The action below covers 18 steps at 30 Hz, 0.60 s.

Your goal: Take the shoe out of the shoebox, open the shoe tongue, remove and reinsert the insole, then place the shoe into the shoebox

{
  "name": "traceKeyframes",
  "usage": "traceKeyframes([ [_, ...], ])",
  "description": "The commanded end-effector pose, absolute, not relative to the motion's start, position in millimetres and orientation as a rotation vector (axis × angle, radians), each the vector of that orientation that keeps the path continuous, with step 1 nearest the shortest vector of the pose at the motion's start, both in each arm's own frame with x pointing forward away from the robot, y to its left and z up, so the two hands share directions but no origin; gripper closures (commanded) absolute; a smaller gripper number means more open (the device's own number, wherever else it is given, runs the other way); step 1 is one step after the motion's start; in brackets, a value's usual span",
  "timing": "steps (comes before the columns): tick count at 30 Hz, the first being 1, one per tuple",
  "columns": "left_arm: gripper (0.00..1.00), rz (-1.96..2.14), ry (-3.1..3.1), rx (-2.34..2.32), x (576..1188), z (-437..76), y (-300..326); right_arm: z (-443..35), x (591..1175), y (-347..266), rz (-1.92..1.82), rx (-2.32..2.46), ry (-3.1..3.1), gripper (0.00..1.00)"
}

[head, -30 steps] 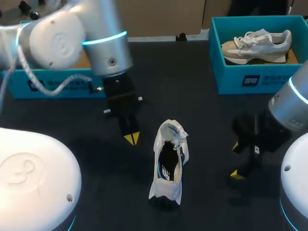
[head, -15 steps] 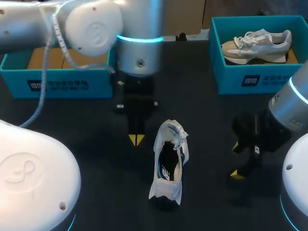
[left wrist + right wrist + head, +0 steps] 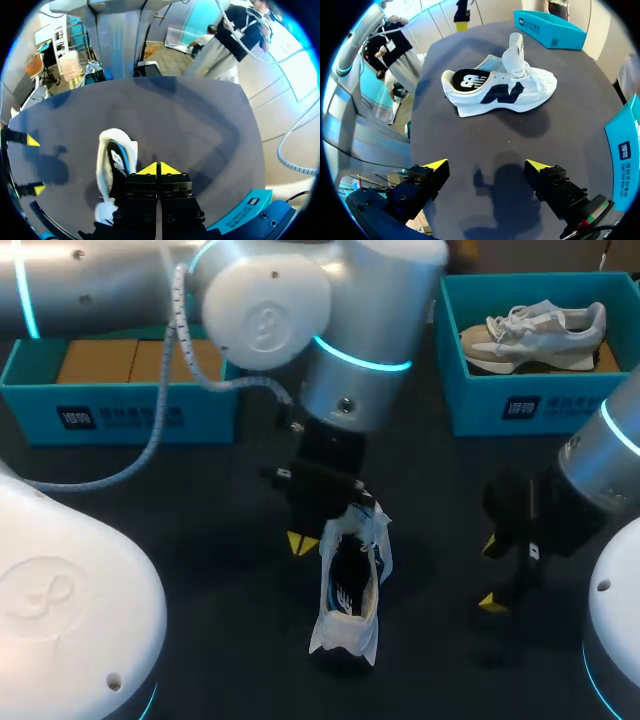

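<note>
the white shoe (image 3: 350,585) is sitting upright on its sole in the middle of the dark table (image 3: 200,500), out of the teal shoebox (image 3: 150,418) that is waiting open at my left, well apart from it. the tongue (image 3: 516,47) is already standing up, and the insole (image 3: 470,80) is showing inside the heel opening. the left gripper (image 3: 159,169) is hanging just beside the shoe with its yellow tips pressed together and nothing between them; whether it is touching the upper i cannot tell. the right gripper (image 3: 486,165) is hovering near the shoe's other side with its fingers spread wide, holding nothing. i am judging the shoe to be light, with a soft fabric upper that is going to fold under a pinch, while the sole is looking stiffer — so the heel collar or the sole's edge is the steadier place for one gripper to be bracing it. the insole is looking thin and floppy, likely to bend or snag, so its heel edge is where the other fingers should be nipping it — lifting slowly while the shoe is being held down.
</note>
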<state>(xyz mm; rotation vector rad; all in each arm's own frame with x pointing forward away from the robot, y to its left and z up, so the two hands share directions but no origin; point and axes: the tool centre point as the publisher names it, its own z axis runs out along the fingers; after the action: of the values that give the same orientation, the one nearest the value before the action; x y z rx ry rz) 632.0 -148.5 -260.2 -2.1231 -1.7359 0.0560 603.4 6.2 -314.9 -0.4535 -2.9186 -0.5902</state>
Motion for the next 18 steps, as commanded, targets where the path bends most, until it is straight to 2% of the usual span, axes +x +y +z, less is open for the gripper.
traceKeyframes([
  [1,1.00,-0.044,-1.668,-2.128,628,-264,-160,-315,601,6,-0.589,-0.455,-2.923,0.00],
  [8,1.00,-0.044,-1.668,-2.128,628,-264,-160,-315,601,6,-0.589,-0.455,-2.923,0.00],
  [18,1.00,0.030,-1.549,-2.249,633,-299,-183,-315,601,6,-0.589,-0.455,-2.923,0.00],
])
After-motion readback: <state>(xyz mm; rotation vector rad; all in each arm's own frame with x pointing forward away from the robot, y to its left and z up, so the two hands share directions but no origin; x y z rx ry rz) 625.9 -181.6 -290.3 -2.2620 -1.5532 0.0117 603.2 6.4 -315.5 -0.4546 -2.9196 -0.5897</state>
